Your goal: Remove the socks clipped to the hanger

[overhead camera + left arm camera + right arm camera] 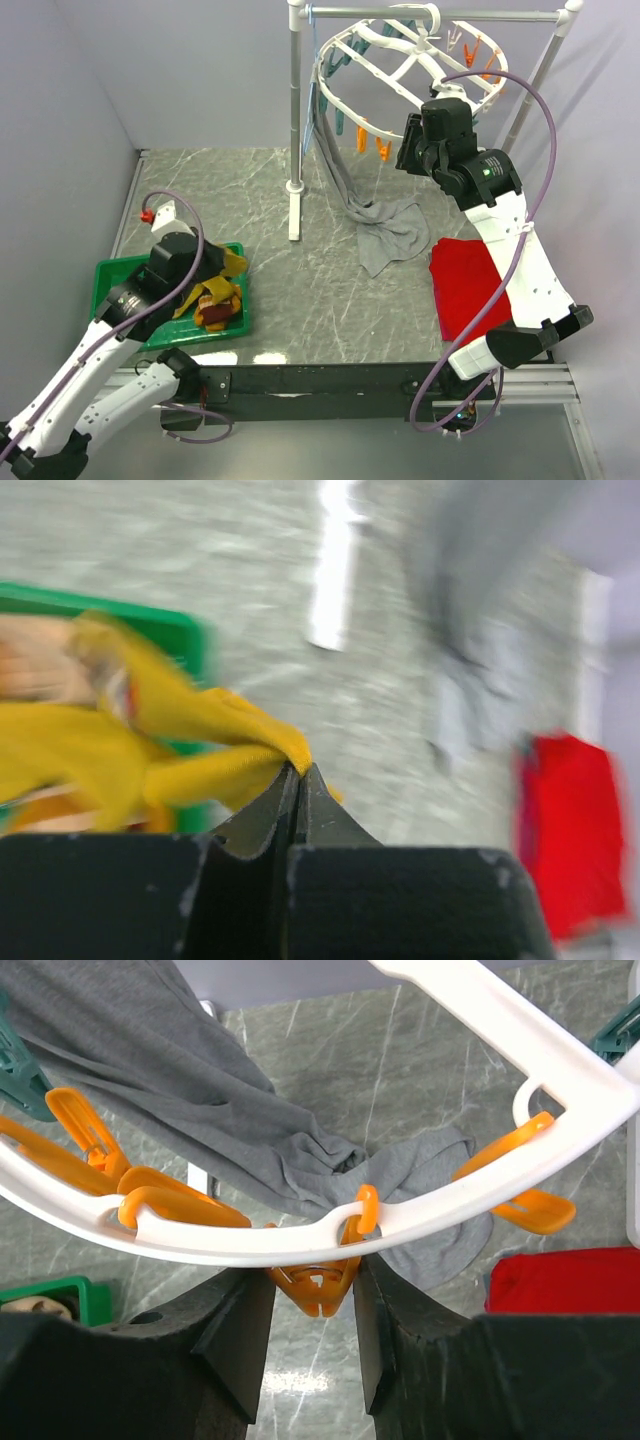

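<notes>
The white round hanger (385,45) hangs from the rack's top rail, with orange and teal clips on its rim (250,1245). My right gripper (410,145) is raised to the near rim. In the right wrist view its gripper (312,1272) is partly open, with an orange clip (320,1290) between its fingers, and no sock shows on that clip. Several socks (215,300) lie heaped in the green tray (115,272). My left gripper (228,266) is over the tray's right side. In the left wrist view the gripper (300,770) is shut on a mustard sock (200,730).
A grey tank top (385,230) hangs from the rail and trails onto the table. A red cloth (470,285) lies at the right. The rack's upright pole (295,120) and foot stand at centre back. Grey walls close in on the left and back.
</notes>
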